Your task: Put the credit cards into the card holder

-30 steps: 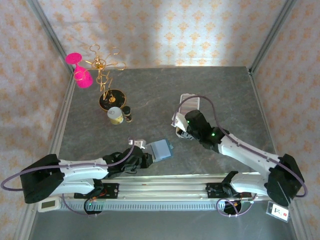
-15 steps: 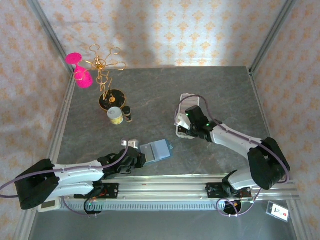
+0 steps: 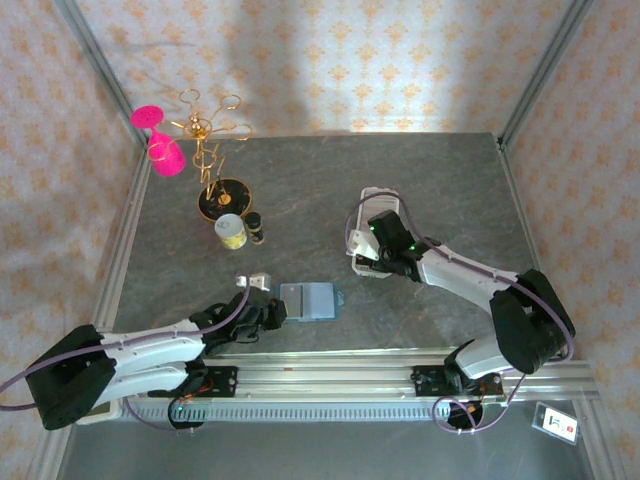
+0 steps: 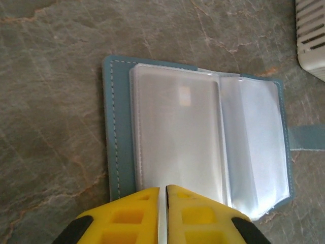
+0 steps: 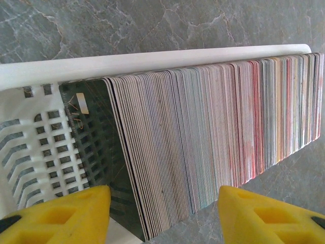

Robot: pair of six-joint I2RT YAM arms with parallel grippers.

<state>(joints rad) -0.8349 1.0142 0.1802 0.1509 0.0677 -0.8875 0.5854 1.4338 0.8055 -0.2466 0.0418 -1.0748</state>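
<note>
Yellow fingers point(image 4: 134, 216) of the left claw point(image 4: 162, 192) are clenched on the near edge of the holder point(image 4: 116, 127), which lies open and flat on the grey table point(image 4: 51, 76), clear sleeves up. The right claw point(image 5: 162, 206) is released, its fingers spread either side of the cards point(image 5: 203, 132), a leaning row in the white tray point(image 5: 152, 61), well right of the holder.
</note>
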